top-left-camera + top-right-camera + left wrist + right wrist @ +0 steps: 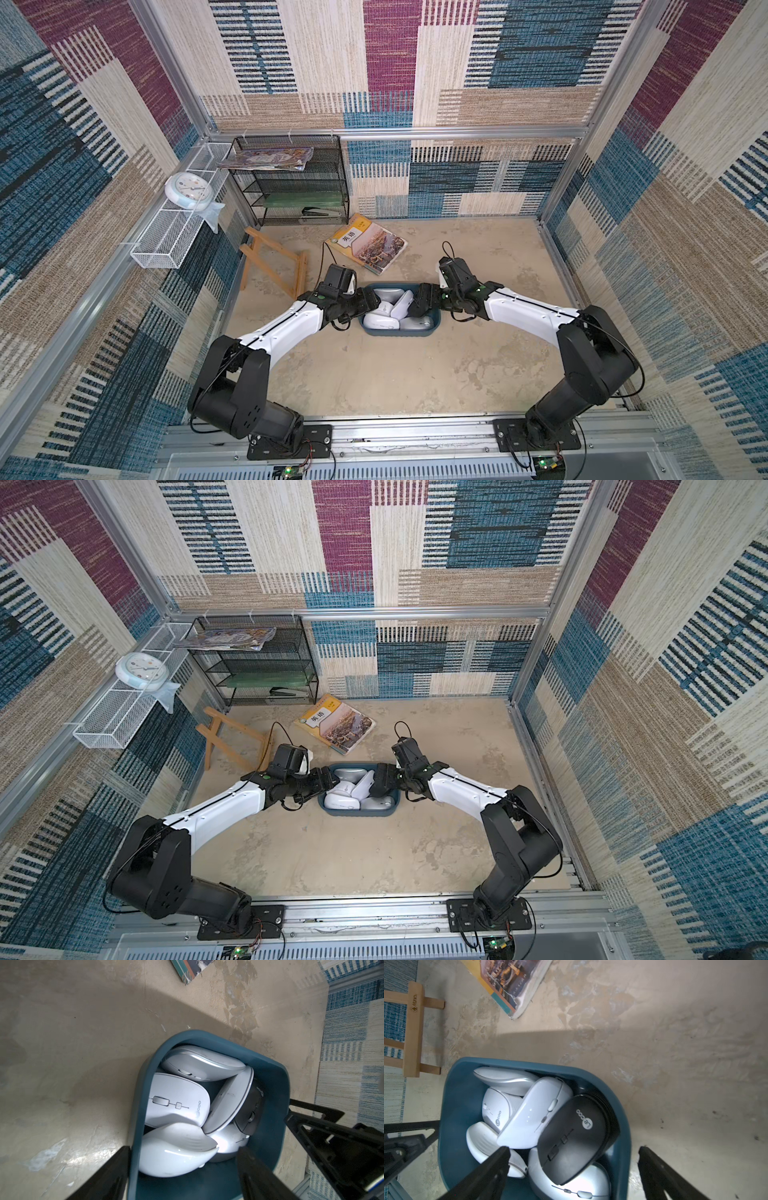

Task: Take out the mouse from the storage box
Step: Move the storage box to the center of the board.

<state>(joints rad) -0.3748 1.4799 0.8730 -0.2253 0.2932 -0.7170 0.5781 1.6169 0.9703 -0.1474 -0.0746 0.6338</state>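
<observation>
Mid-table, the storage box (399, 333) holds a heap of mice (401, 308). My left gripper (182, 1151) and right gripper (574, 1149) both gape empty, each straddling an end wall. The black mouse (575, 1136) on top looks light, hard, slick; I'd pinch its flanks.

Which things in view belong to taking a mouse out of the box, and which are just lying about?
Job: storage box, mice inside it, left claw, right claw.
Lying about: textbook, wooden easel, black mesh rack, clock, white wire basket.
</observation>
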